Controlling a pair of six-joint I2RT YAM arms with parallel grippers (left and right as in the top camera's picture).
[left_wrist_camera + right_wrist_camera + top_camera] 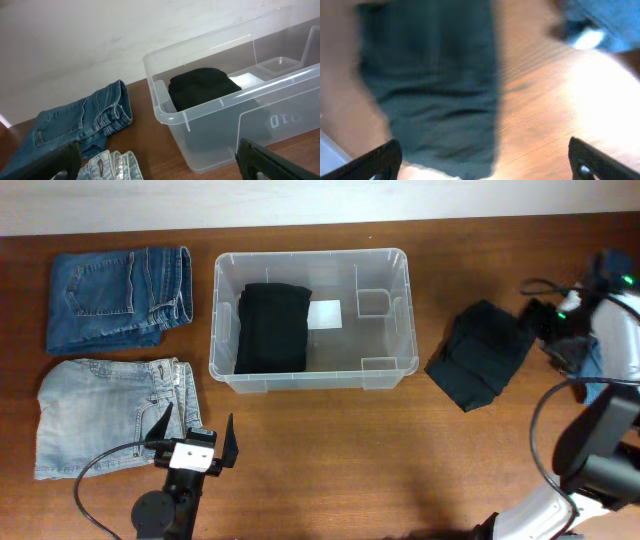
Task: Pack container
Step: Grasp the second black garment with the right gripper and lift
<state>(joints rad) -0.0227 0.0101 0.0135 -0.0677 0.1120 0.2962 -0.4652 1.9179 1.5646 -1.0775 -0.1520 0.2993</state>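
Both pairs of jaws wide apart, empty, right wrist view blurred, probably black cloth, container cut off rightward

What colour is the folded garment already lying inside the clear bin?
Black; the folded garment shows best in the overhead view.

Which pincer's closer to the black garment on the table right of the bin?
Right. The right pincer sits at the black garment's right edge; the left pincer is far across the table, by the light jeans.

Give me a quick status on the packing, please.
Left gripper and right gripper open, empty. Container holds one black garment. Second black garment outside, right. Nothing blocking.
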